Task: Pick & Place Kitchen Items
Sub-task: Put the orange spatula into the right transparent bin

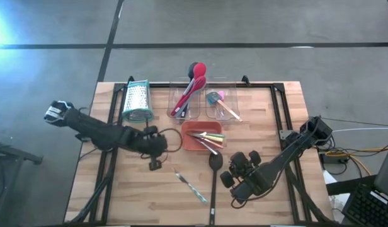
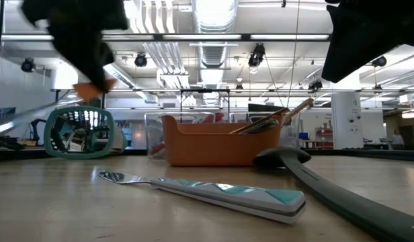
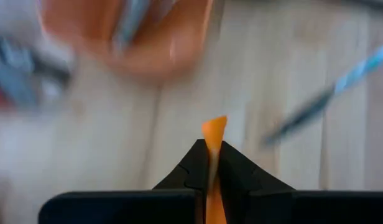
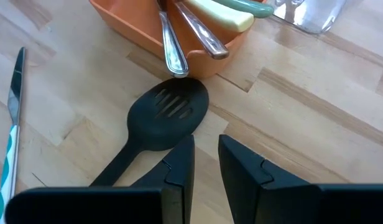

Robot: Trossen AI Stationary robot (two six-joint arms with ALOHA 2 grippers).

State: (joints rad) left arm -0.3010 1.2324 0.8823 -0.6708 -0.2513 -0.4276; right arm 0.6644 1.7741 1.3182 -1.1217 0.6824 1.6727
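My left gripper (image 1: 162, 144) is above the table just left of the orange tray (image 1: 189, 144), shut on a long utensil with an orange handle and a metal blade; the utensil also shows in the low view (image 2: 93, 87), well above the tabletop. My right gripper (image 4: 207, 163) is open and empty, well above the table beside the head of a black slotted spoon (image 4: 166, 115), which lies flat with its head against the tray's near side. A teal-handled knife (image 1: 191, 185) lies flat on the table. The tray holds metal and green-yellow-handled tools (image 4: 198, 28). My left gripper pinches the utensil's orange handle between its two fingers. The handle's flared end (image 3: 214, 127) sticks out past the fingertips (image 3: 232, 163). The utensil is lifted clear of the table.
Two clear tubs stand behind the tray, one with red and black spoons (image 1: 189, 94), one with a teal spatula and a pink piece (image 1: 218, 101). A metal box grater with teal trim (image 1: 136, 101) lies at the far left. There is bare wood at the near left (image 1: 131, 195).
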